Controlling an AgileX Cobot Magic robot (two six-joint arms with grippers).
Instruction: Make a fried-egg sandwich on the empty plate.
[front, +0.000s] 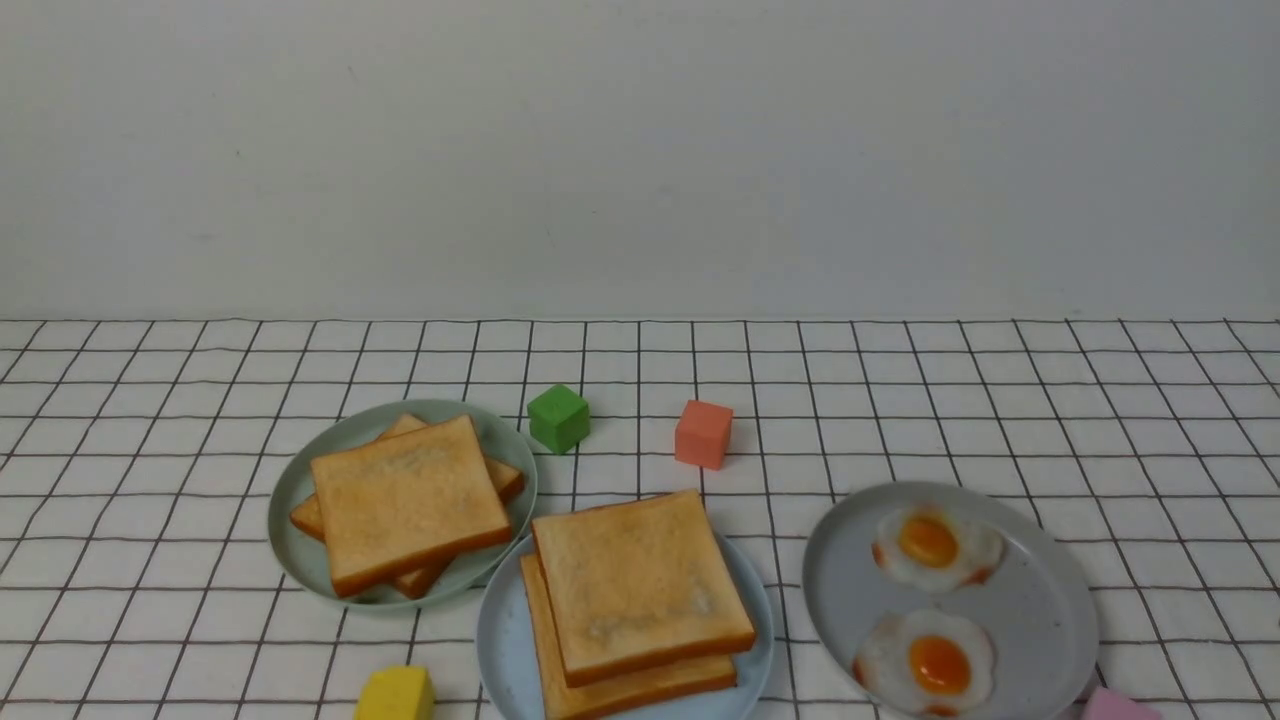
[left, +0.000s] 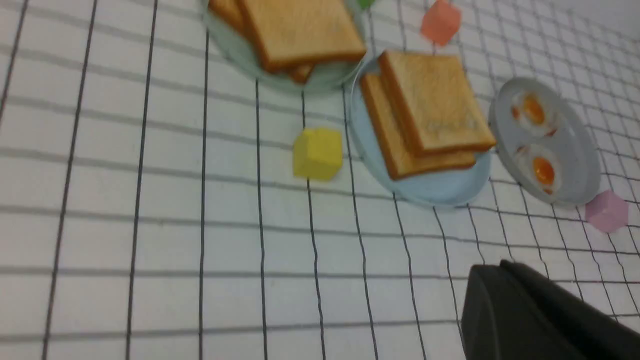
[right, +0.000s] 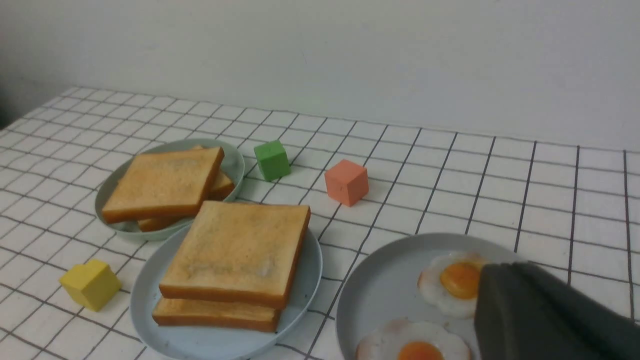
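Your left gripper (left: 530, 315) shows only as a dark wedge in the lower right of the left wrist view, above bare checked cloth (left: 150, 225). Your right gripper (right: 545, 315) is a similar dark shape in the lower right of the right wrist view, overlapping the grey plate (right: 380, 280). For both, the jaws are together. Neither arm appears in the front view, and neither seems to hold anything.

Just beyond the right gripper lie two fried eggs (front: 935, 545) on the grey plate. Next over, at the bottom centre of the front view, sits the light blue plate (front: 497, 640) carrying the fried-egg sandwich (front: 640, 600): two toast slices stacked, the top one skewed. No egg is visible between them from any view, so I cannot confirm the filling.

If the stack is complete, you are at the checking stage. Keep both arms clear and avoid brushing the top slice, which looks likely to slide. If an egg is missing, lift the top slice by an edge with the left gripper.

Farther out are the pale green plate (front: 300, 520) of spare toast and green (front: 558, 418), orange (front: 703, 433), yellow (front: 395, 695) and pink (front: 1118, 705) cubes.
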